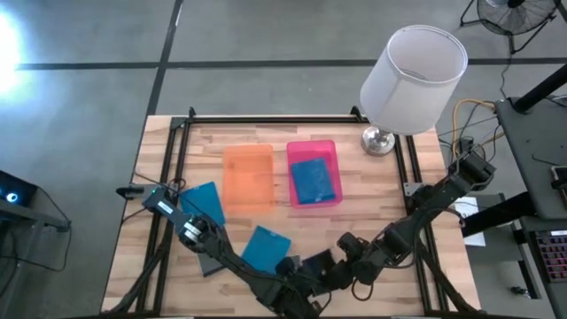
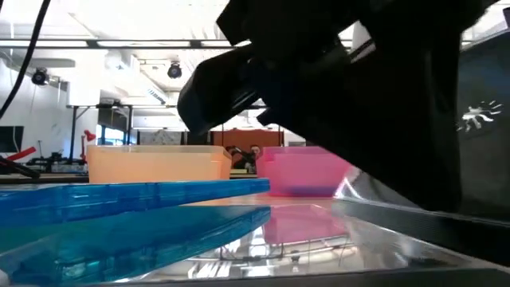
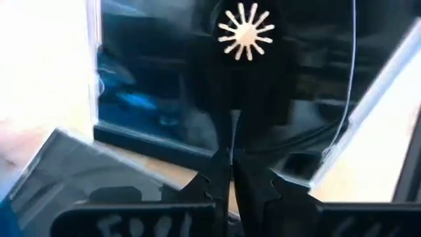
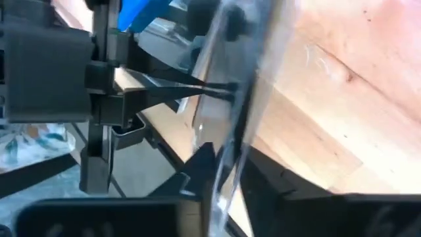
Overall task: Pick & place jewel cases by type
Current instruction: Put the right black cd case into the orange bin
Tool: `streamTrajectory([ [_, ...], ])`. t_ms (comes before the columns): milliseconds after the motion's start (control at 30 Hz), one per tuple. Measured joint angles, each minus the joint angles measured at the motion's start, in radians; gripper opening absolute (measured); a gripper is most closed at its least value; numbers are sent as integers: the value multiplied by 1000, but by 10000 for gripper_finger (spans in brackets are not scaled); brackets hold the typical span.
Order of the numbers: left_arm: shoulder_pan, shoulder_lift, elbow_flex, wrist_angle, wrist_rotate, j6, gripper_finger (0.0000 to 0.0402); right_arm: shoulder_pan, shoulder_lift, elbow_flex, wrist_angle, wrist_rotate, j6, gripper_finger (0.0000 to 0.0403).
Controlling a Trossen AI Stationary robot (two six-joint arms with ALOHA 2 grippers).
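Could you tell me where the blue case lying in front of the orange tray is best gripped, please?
Probably its thin edge facing the orange tray, from above: the blue case lies flat, that side bare, while the left hand and right hand crowd its near corner.

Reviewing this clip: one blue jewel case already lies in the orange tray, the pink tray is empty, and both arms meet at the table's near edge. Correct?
Not quite. In the high view the blue jewel case lies in the pink tray; the orange tray is the empty one. Both arms do meet at the table's near edge.
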Motion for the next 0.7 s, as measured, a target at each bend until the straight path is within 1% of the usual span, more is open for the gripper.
streamTrajectory([
  [33,-7,-6,5,-29,-25,-1,0,0,-2,0,0,13,-1,31],
  [67,-16,-17,7,-65,-51,-4,0,0,-5,1,0,22,-4,26],
  [133,-40,-52,8,-148,-110,-66,0,0,-17,2,-19,57,9,26],
  [167,-56,-77,5,-188,-156,-112,0,1,-27,1,-27,77,24,26],
  [233,-99,-140,5,-281,-283,-197,0,1,-54,1,-36,129,54,26],
  [300,-146,-205,5,-352,-389,-265,0,7,-83,-1,-38,206,99,26],
  [367,-189,-269,-7,-445,-452,-356,0,12,-110,-1,-23,316,144,26],
  [433,-216,-327,-38,-560,-497,-527,0,13,-138,-2,27,397,134,26],
  [500,-233,-391,-107,-680,-563,-760,0,12,-160,-2,85,432,53,26],
  [567,-242,-478,-220,-729,-586,-946,0,12,-174,-2,137,467,-41,26],
  [633,-249,-594,-366,-696,-586,-1029,0,12,-197,-1,155,493,-111,26],
  [700,-250,-724,-523,-567,-591,-1024,0,8,-222,6,153,511,-181,26],
])
